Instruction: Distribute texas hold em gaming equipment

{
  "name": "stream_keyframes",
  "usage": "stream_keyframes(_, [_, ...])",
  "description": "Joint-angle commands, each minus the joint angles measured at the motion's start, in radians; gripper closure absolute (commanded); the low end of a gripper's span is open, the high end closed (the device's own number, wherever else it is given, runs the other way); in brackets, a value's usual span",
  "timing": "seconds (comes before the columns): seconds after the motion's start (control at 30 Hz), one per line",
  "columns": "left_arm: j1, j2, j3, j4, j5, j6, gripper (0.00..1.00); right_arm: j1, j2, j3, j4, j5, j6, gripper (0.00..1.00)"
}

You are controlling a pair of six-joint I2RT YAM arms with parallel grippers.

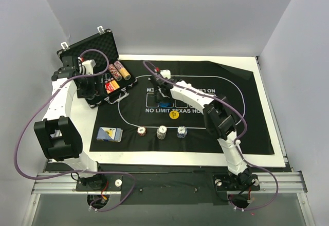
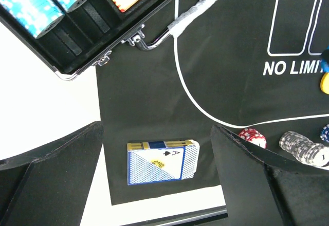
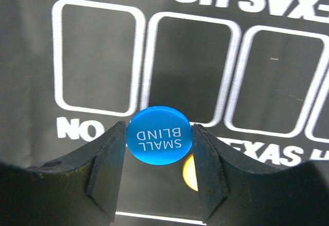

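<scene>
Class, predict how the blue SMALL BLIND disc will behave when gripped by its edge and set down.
The blue disc looks thin and rigid, so probably stiff and light. Its smooth round edge, pinched by the right gripper, might slip or swivel. Released on edge it could roll; flat on the mat it should sit still.

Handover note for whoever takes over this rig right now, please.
Left hand open, empty, by the black aluminium-edged case.
Right hand shut on the blue round SMALL BLIND button, over the black felt mat's printed boxes.
Done: blue boxed card deck, three speckled chip stacks and yellow round button lie on the mat.
Left: place the blue button; chip rolls sit in the case.
</scene>
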Motion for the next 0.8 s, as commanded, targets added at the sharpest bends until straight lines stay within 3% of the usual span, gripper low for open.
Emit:
stream_keyframes(0.0, [0.035,-0.031,0.008,0.027,0.015,-0.017,0.04,0.074,0.065,0.124,-0.021,-0.084,-0.048,0.73])
stream_keyframes(0.3, [0.069,-0.056,-0.015,0.030,0.018,-0.013,0.04,0.199,0.198,0.316,-0.011,-0.210,-0.094,0.75])
stream_keyframes(0.67, [0.070,-0.084,-0.056,0.023,0.017,-0.007,0.03,0.229,0.289,0.416,0.124,-0.364,-0.033,0.77])
stream_keyframes(0.77, [0.070,-0.099,-0.064,0.021,0.014,0.000,0.03,0.240,0.298,0.431,0.144,-0.371,-0.022,0.68])
